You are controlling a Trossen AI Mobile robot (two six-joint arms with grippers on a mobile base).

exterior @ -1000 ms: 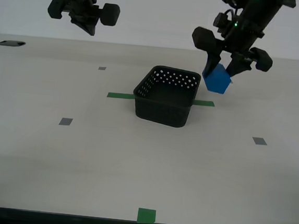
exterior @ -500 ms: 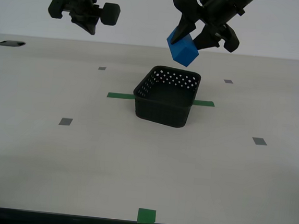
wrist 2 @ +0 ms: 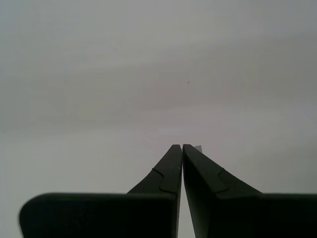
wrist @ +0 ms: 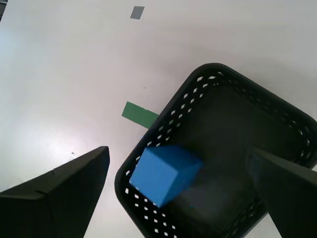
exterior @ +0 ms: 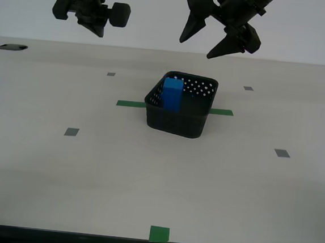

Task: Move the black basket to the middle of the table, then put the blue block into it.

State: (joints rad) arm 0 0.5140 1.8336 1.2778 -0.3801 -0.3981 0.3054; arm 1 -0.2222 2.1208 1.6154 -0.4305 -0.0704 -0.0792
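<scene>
Spread wide and empty, the jaws of my first gripper point(exterior: 218, 40) are held above the black basket point(exterior: 181, 103), where the blue block point(exterior: 173, 94) is seen upright; its tilt shows only in the first wrist view. My second gripper point(wrist 2: 182, 147) is pressed together. The table point(exterior: 90, 166) is off-white, marked with green tape point(exterior: 131, 103).

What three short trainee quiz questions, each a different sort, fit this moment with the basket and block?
1. True or false: my first gripper is clamped on the blue block.
2. Where is the block? A) on the bare table B) at the black basket, by its wall on the exterior view's left C) on the green square
3. Fill in: my second gripper has its jaws ____.

Key: 1 false, its jaws are spread and empty above the basket; 2 B; 3 shut.
</scene>
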